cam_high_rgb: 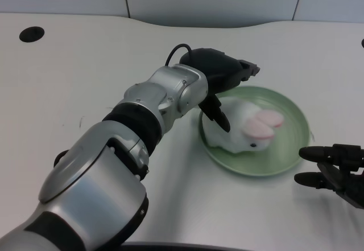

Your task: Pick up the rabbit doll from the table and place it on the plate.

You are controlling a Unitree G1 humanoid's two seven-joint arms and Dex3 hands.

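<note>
Crowding rabbit doll [245,127], left hand [220,77] overhangs plate [290,143].

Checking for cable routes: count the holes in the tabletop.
2 show. One hole lies at the far left of the table; a second hole is cut off by the right edge. The left arm may hide others.

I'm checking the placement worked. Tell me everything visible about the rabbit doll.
The rabbit doll is white and soft-looking, plush by its look, with pink-lined ears pointing right. It lies on the green plate, toward its left side. The left robot hand is over its back, one finger against its left side; it is not gripping.
</note>
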